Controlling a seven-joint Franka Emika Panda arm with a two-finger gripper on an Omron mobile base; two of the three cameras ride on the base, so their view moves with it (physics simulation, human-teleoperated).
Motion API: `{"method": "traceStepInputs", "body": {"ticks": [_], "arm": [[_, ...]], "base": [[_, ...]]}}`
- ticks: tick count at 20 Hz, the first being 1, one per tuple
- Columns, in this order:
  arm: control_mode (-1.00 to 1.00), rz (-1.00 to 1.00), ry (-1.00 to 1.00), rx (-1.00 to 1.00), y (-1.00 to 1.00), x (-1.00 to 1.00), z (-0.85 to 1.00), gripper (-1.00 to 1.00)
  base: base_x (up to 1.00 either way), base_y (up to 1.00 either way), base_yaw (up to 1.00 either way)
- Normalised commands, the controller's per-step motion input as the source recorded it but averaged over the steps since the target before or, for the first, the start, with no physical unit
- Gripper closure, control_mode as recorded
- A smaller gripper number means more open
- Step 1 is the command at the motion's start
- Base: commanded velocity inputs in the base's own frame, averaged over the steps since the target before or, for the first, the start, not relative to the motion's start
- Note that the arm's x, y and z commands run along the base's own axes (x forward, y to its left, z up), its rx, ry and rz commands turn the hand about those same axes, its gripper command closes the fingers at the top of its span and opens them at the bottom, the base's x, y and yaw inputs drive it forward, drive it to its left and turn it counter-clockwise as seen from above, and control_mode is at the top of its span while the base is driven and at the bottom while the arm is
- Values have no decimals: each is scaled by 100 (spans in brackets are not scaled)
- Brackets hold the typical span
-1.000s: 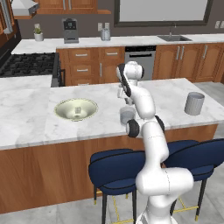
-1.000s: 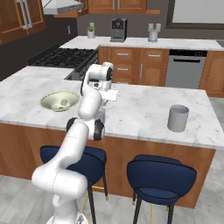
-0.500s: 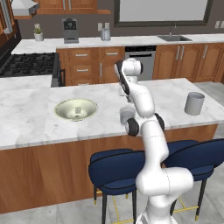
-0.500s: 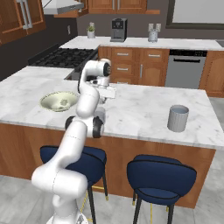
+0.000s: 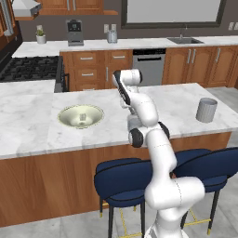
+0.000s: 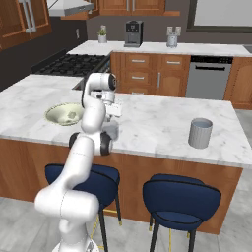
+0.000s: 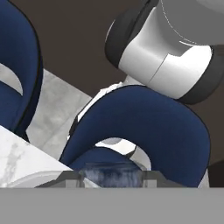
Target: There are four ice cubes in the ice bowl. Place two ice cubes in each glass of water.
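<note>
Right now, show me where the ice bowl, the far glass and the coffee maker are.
ice bowl (image 5: 66,112): left base view, on its near-left rim.
glass (image 6: 200,134): right base view, on its front wall.
coffee maker (image 5: 74,32): left base view, on its dark body.

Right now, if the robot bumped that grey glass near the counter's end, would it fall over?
Probably not easily: the glass is short, straight-sided and upright. It would likelier slide on the smooth marble counter. It stands near the counter's corner, so a hard shove might push it off.
</note>
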Motion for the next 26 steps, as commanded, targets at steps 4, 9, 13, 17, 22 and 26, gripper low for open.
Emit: {"method": "traceStepInputs", "body": {"ticks": [4, 9, 13, 17, 22, 26], "arm": [[-100, 12, -2, 0, -36, -100, -4, 100], [-100, 11, -15, 0, -13, -100, 19, -100], [-100, 14, -30, 0, -19, -86, 60, -100], [-100, 20, -42, 3, -66, -91, 62, -100], [-100, 21, -48, 6, -48, -85, 60, -100], [-100, 30, -84, 27, -19, -47, 56, -100]], "base": [[0, 0, 0], [0, 0, 0], [0, 0, 0], [0, 0, 0], [0, 0, 0], [0, 0, 0]]}}
